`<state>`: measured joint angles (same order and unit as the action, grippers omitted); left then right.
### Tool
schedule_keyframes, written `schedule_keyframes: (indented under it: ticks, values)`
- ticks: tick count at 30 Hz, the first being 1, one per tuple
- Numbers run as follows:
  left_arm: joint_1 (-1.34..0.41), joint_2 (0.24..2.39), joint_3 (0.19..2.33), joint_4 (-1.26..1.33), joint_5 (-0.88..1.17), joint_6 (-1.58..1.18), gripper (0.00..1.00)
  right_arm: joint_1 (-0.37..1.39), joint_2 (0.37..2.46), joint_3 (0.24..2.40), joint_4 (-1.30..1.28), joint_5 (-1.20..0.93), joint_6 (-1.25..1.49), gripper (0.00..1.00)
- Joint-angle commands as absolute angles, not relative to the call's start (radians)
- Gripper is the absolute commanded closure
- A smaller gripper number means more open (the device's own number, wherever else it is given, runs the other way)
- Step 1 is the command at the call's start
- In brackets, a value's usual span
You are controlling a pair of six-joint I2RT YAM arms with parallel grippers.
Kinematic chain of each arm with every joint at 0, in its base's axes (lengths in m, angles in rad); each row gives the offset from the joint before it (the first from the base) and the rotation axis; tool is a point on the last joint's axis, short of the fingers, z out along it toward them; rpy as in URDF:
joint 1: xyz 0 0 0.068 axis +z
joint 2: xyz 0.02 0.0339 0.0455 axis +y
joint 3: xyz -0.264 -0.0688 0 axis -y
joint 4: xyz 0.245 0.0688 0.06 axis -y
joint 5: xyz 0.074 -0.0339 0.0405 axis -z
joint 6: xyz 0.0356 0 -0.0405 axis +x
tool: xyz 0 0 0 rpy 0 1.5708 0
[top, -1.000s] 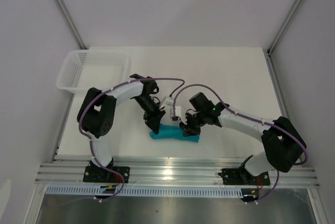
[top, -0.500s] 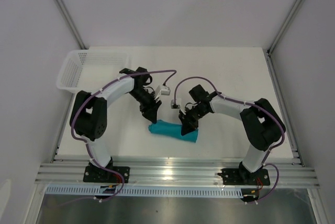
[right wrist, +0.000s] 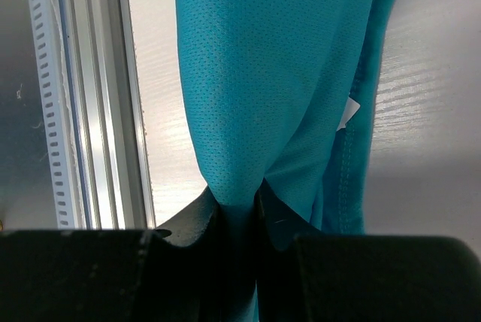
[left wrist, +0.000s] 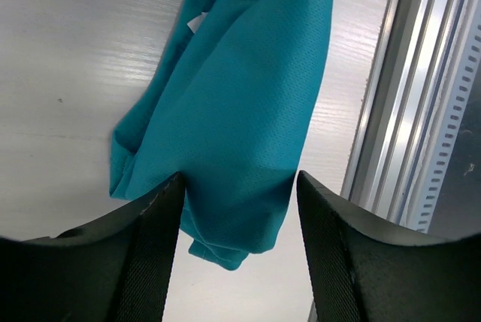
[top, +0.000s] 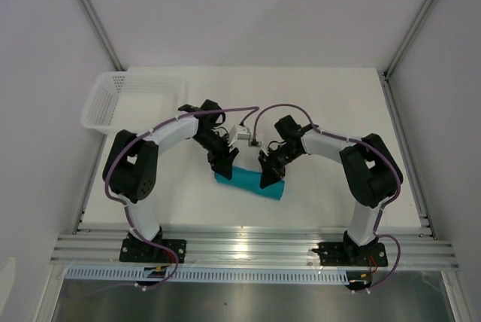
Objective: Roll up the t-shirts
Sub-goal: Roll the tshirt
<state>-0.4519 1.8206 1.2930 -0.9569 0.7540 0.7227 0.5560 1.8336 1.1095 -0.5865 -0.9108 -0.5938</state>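
The teal t-shirt (top: 246, 181) lies bunched in a long roll near the table's front edge. A small white label (left wrist: 197, 22) shows at its far side. My left gripper (top: 224, 166) stands open over the roll's left end. In the left wrist view the t-shirt (left wrist: 248, 111) lies between the left gripper's (left wrist: 239, 179) jaws: the left finger (left wrist: 154, 239) touches it and the right finger (left wrist: 338, 254) stands apart. My right gripper (top: 268, 177) is at the roll's right end. There the right gripper (right wrist: 239, 195) is shut on a fold of the t-shirt (right wrist: 270, 66).
A white mesh basket (top: 131, 100) sits at the table's back left corner. An aluminium rail (top: 248, 247) runs along the front edge, close to the roll, and shows in both wrist views (left wrist: 421, 111) (right wrist: 98, 96). Grey walls enclose the table.
The left gripper's jaws have spread and let go of the cloth. Both grippers have drawn a little back from the front edge, and the roll has shifted and tilted with them.
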Motion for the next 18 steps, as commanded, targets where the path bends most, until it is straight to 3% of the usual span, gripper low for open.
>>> schedule_keyframes:
  ticks: [1, 3, 4, 8, 11, 18]
  values:
    - [-0.454, 1.851, 1.315, -0.894, 0.750, 0.696, 0.38, 0.551, 1.851, 1.155, -0.607, -0.939, -0.594, 0.95]
    - [-0.454, 1.879, 1.334, -0.914, 0.782, 0.692, 0.54, 0.551, 1.858, 1.161, -0.615, -0.931, -0.597, 0.92]
    - [-0.454, 1.887, 1.341, -0.932, 0.794, 0.681, 0.73, 0.552, 1.856, 1.164, -0.618, -0.925, -0.601, 0.90]
    - [-0.451, 1.901, 1.348, -0.950, 0.824, 0.631, 0.99, 0.549, 1.832, 1.154, -0.604, -0.862, -0.584, 0.70]
    - [-0.451, 1.917, 1.353, -0.945, 0.812, 0.577, 0.99, 0.548, 1.813, 1.155, -0.603, -0.807, -0.569, 0.55]
    - [-0.443, 1.962, 1.413, -0.951, 0.798, 0.489, 0.99, 0.531, 1.761, 1.151, -0.577, -0.755, -0.517, 0.44]
